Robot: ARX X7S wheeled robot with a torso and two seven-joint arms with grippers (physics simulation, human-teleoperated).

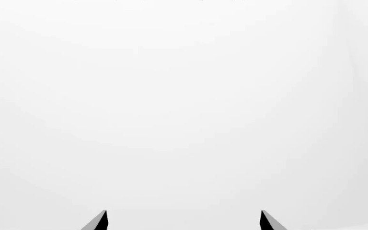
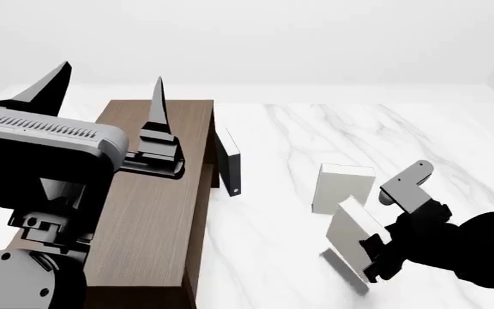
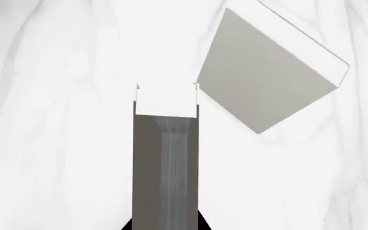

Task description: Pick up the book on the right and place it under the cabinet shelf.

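My right gripper (image 2: 374,252) is shut on the book (image 2: 347,239), a thin white slab held tilted just above the marble floor at the right. In the right wrist view the book (image 3: 166,158) runs edge-on out from between the jaws of the gripper (image 3: 166,226). The cabinet shelf (image 2: 148,212), a long dark brown wood-grain box, lies at the left, with its thin dark door panel (image 2: 227,162) standing out from its far right side. My left gripper (image 2: 111,74) is open and empty, raised above the cabinet's far end; its wrist view shows only the gripper's (image 1: 184,218) tips against blank white.
A thicker, boxier white block-like book (image 2: 342,188) stands upright just beyond the held book; it also shows in the right wrist view (image 3: 267,72). White marble floor (image 2: 316,129) lies between the cabinet and the books. A white wall runs along the back.
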